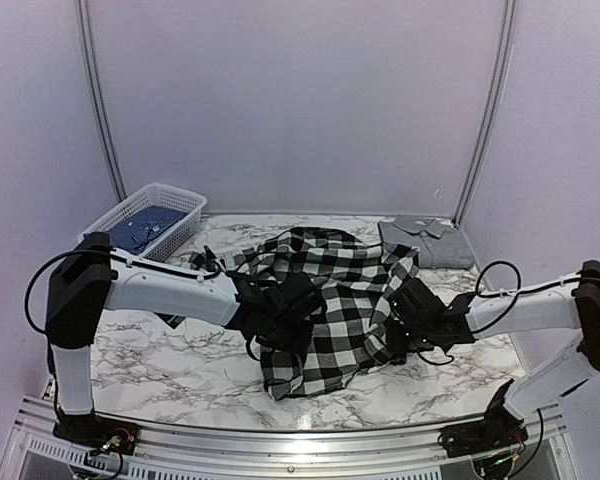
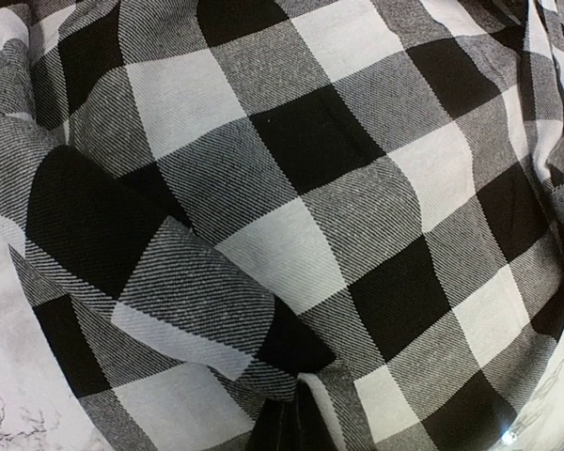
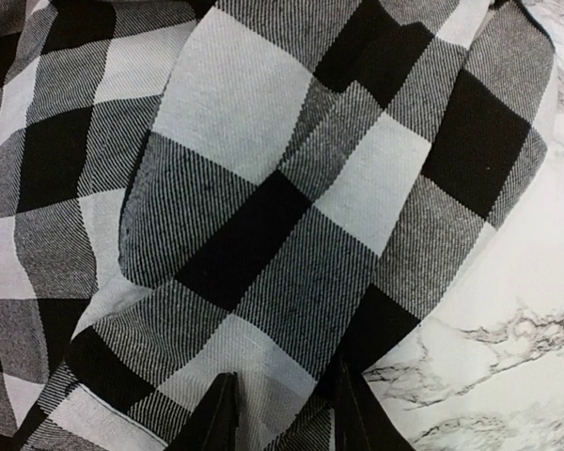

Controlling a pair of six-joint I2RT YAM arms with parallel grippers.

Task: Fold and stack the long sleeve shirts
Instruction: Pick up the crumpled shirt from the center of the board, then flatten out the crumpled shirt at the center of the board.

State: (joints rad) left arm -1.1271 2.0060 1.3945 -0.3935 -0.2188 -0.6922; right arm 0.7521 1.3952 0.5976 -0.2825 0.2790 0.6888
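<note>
One black-and-white checked long sleeve shirt (image 1: pixel 335 275) lies crumpled in the middle of the marble table (image 1: pixel 160 360). My left gripper (image 1: pixel 288 318) rests on its left part. In the left wrist view the shirt (image 2: pixel 291 188) fills the frame, and the left gripper (image 2: pixel 299 418) is shut on a pinched fold of it. My right gripper (image 1: pixel 405 325) sits at the shirt's right edge. In the right wrist view its dark fingers (image 3: pixel 216 418) stand apart around the gripper's middle (image 3: pixel 287 409), with checked cloth (image 3: pixel 263 188) lying between them.
A folded grey shirt (image 1: pixel 427 240) lies at the back right. A white basket (image 1: pixel 145 222) holding a blue garment stands at the back left. Bare marble (image 3: pixel 508 357) shows just right of the shirt's edge.
</note>
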